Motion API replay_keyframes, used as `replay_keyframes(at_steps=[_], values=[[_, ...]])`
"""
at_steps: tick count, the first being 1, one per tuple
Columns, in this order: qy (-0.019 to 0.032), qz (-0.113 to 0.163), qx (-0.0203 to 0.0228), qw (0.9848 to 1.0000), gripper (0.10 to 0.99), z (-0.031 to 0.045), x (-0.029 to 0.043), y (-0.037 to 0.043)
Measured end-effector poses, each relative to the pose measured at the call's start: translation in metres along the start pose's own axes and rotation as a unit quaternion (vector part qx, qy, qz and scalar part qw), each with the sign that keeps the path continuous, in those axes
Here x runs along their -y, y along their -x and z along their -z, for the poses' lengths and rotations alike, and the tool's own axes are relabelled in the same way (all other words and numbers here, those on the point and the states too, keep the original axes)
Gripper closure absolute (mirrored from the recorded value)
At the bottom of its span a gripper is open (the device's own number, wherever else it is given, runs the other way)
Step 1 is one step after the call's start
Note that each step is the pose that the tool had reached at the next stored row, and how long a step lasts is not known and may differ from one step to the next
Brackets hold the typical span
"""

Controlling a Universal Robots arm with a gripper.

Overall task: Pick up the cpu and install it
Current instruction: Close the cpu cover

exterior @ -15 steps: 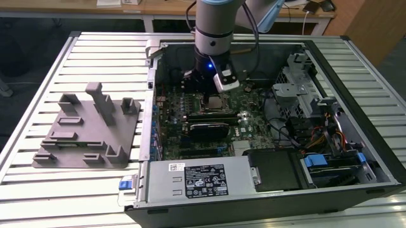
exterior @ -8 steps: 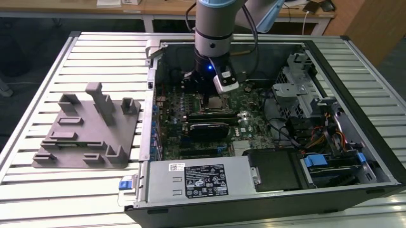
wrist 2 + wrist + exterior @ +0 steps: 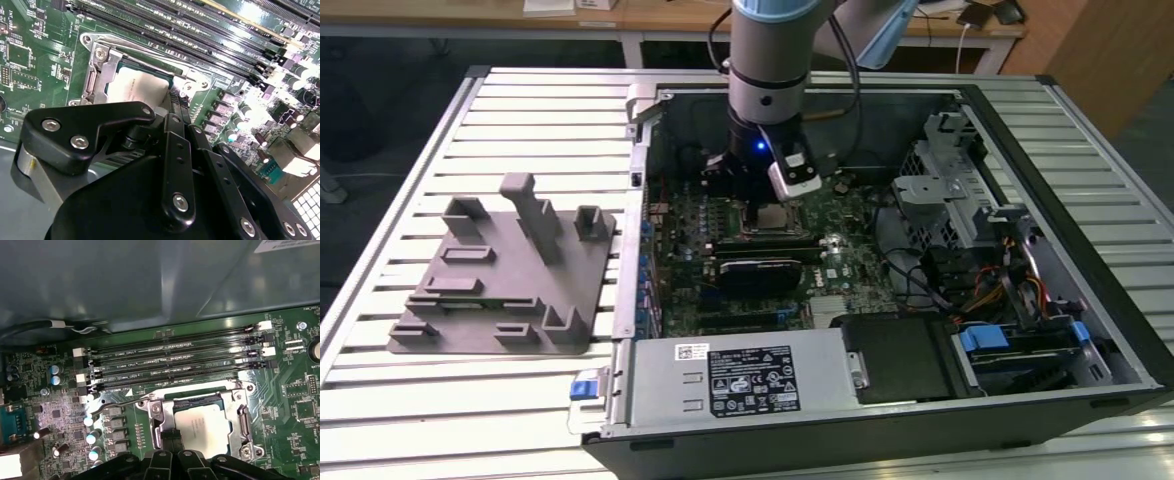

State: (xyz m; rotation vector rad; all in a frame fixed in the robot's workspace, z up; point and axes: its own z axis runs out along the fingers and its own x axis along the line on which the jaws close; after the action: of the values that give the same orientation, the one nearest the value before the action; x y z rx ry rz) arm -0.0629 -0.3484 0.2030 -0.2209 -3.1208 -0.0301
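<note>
while the arm (image 3: 767, 60) reaches down into the open computer case (image 3: 1067, 330) on the slatted bench (image 3: 400, 420), the cpu (image 3: 202, 426) lies flat in the socket frame (image 3: 243, 416) on the green motherboard (image 3: 295, 410), silver plate up. it looks level with the frame and seated, not tilted or propped on an edge.

the relation that matters is sideways, not vertical. the jaws are not centred over the chip. in the first wrist view their dark fingertips (image 3: 166, 436) stand at the cpu's edge, on the side facing the row of small capacitors (image 3: 93, 439), and the plate spreads away from them toward the far wall of the frame. the second wrist view agrees: the fingertips (image 3: 173, 102) come down just beside the cpu (image 3: 136, 86), at its rim on the capacitor side, and most of the plate is bare beyond them. whether the tips touch the rim or the frame, or hang just above, i cannot tell.

the jaws look drawn together, with no gap to speak of and nothing between them; they do not straddle the chip. the cpu is near square, so it has no real long axis. two of its edges run parallel to the memory slots (image 3: 175, 360), which lie just beyond the socket.

in the exterior view the cpu (image 3: 774, 218) shows below the wrist, near the middle of the board, beside a black block (image 3: 761, 270).

by the look of it the chip is in its place and free of the jaws.
</note>
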Motion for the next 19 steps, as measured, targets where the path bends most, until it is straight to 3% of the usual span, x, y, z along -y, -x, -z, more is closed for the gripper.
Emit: replay_keyframes(at_steps=[13,19], values=[[0.0,0.0,0.0,1.0,0.98,-0.0023,0.0004,-0.0025],[0.0001,0.0,0.0,1.0,0.98,-0.0024,-0.0001,0.0006]])
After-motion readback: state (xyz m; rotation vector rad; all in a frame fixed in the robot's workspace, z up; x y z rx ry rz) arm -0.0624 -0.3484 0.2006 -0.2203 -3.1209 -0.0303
